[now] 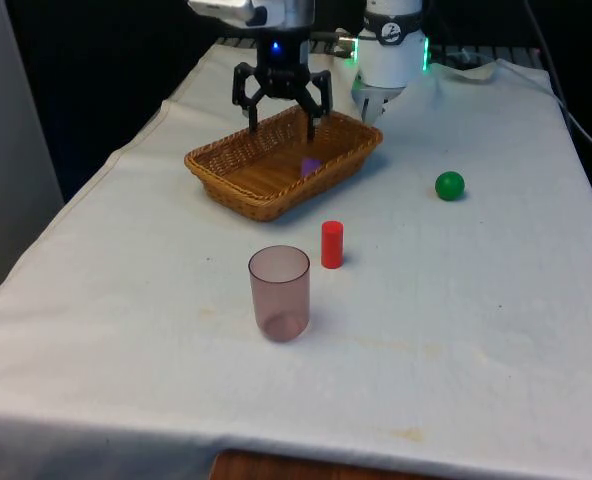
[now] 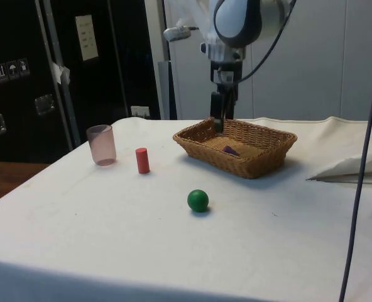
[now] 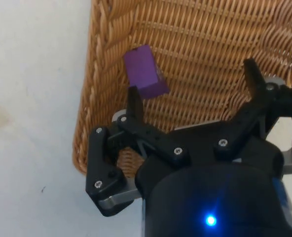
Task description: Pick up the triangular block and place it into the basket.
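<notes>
1. Gripper hangs above the wicker basket, over its far part in the front view. We read the fingers as spread wide with nothing between them; the wrist view shows clear air between the two tips.
2. Triangular block, purple, lies on the basket floor, close to one woven side wall. In the side view it shows as a small dark purple wedge inside the basket, below and slightly off from the fingers. It is not touched by either finger.
3. Task status, our judgement: the block sits where it is meant to end up, so placement looks done and only a retreat upward would remain.
4. Handling, our judgement: the block looks small, rigid and light, probably painted wood or plastic, with smooth faces that could slip under a poor pinch. If a re-grasp were needed, we would close on its two flat parallel end faces, not on the sloped faces, which would squeeze it out of the pads.
5. Risk: the nearby basket wall leaves little room for one finger on that side.
6. Elsewhere on the table: red cylinder, translucent cup, green ball, all well apart from the basket.
</notes>
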Tool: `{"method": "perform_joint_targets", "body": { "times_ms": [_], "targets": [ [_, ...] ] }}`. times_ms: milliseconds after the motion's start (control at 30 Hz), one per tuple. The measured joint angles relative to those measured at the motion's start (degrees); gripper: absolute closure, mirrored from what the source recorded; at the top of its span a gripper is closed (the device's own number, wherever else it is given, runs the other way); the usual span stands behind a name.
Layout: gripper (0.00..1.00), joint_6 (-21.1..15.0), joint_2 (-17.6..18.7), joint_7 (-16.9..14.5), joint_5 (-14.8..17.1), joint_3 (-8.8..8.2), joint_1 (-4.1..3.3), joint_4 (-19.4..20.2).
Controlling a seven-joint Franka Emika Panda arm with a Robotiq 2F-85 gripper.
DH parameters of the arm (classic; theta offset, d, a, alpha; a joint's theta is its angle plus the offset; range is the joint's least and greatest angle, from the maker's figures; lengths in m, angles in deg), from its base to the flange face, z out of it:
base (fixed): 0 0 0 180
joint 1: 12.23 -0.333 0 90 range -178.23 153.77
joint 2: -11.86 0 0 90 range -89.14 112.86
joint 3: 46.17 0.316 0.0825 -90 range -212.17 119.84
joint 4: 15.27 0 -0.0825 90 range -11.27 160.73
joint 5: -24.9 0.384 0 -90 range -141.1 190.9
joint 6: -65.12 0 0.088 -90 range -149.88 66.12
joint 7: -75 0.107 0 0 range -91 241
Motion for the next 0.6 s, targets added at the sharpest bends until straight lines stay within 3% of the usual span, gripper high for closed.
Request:
{"method": "perform_joint_targets", "body": {
  "times_ms": [433, 600],
  "targets": [
    [0.0, 6.9, -7.2, 0.9, -3.2, -0.97, 0.06, -1.7],
    [0.0, 8.6, -8.0, 1.8, -4.5, -1.03, 0.06, -2.9]
  ]
}}
